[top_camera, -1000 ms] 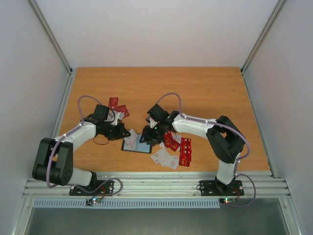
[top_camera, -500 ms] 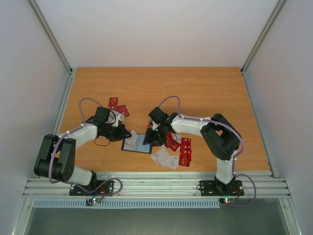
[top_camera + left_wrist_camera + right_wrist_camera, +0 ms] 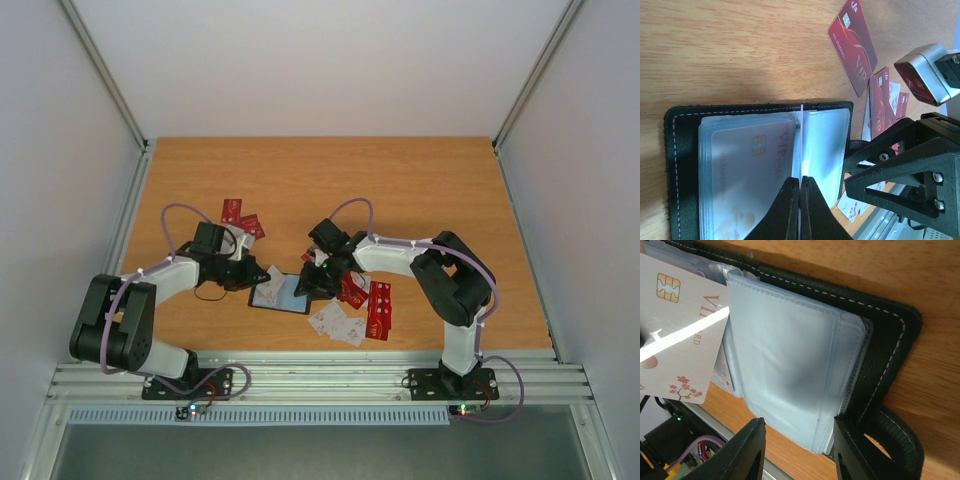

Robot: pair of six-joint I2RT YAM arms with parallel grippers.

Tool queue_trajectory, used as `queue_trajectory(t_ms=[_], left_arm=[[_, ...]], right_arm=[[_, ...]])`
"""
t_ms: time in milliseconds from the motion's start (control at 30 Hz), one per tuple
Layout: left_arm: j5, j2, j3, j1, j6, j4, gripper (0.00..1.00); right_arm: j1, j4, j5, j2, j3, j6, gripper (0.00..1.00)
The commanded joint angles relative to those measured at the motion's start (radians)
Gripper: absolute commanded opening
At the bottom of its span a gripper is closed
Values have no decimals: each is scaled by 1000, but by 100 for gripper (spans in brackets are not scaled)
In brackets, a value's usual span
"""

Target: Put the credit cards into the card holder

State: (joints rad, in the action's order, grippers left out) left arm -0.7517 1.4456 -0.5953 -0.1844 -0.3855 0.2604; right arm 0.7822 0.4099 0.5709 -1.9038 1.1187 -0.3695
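The black card holder [image 3: 283, 299] lies open on the table, grey-blue pocket pages showing [image 3: 825, 145] [image 3: 790, 365]. My left gripper [image 3: 262, 279] [image 3: 801, 179] is shut on a white credit card [image 3: 801, 140], held edge-on over the holder's middle fold. That card shows flat in the right wrist view [image 3: 680, 340], its corner over the pages. Another white card [image 3: 747, 165] sits in a left pocket. My right gripper [image 3: 309, 285] [image 3: 799, 430] is open, its fingers either side of the right-hand pages' edge. Red credit cards [image 3: 855, 45] lie beyond.
Loose red and white cards lie right of the holder [image 3: 375, 308] [image 3: 336, 322], and a few red ones at the back left [image 3: 240, 216]. The holder's strap loop [image 3: 890, 432] sticks out by my right fingers. The two grippers are close together over the holder.
My right gripper has come down and slightly right onto the holder's right side. My left gripper has shifted a little over the holder with the white card.
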Motion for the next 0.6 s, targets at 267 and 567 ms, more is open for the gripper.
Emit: queue_trajectory(t_ms=[267, 567], left_arm=[[-15, -6, 69, -24, -50, -175, 0], [-18, -43, 136, -38, -91, -296, 0]], right_arm=[[-18, 7, -47, -43, -52, -1, 39], [-29, 4, -39, -43, -60, 1, 38]])
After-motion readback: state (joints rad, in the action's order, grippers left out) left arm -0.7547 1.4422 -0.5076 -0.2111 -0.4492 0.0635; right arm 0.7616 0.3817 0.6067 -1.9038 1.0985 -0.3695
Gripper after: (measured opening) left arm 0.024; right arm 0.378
